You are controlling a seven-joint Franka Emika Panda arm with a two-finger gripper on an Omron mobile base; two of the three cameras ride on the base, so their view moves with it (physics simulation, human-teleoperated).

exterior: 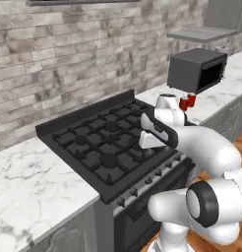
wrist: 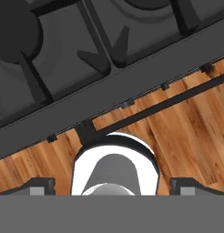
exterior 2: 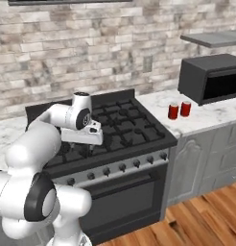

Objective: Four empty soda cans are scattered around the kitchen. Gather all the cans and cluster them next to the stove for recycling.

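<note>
Currently gripper (wrist: 112, 186) hangs over the front edge of the stove (exterior 2: 124, 129), pointing down, jaws spread wide and holding nothing; in the hand view its dark tips sit far apart at the bottom, with black grates toward 12 o'clock and wooden floor (wrist: 186, 132) toward 4 o'clock. Two red soda cans (exterior 2: 179, 110) stand upright, side by side, on the marble counter (exterior 2: 206, 120) just beside the stove's right edge, at about 2 o'clock from the hand in the right base view; they also show in the left base view at 1 o'clock from the wrist, partly hidden behind it. Judgement: those two look already parked next to the stove, so the step in hand is likely between fetches, empty-handed, with other cans left to find; I see none of them here. Next move probably calls for lifting the arm clear and driving the base to search elsewhere. Around: black microwave (exterior 2: 211, 79) on the counter behind the cans, brick wall (exterior 2: 91, 48), a shelf or hood edge above the microwave. In the way: raised grates under the hand, and the microwave crowding the drop spot.
</note>
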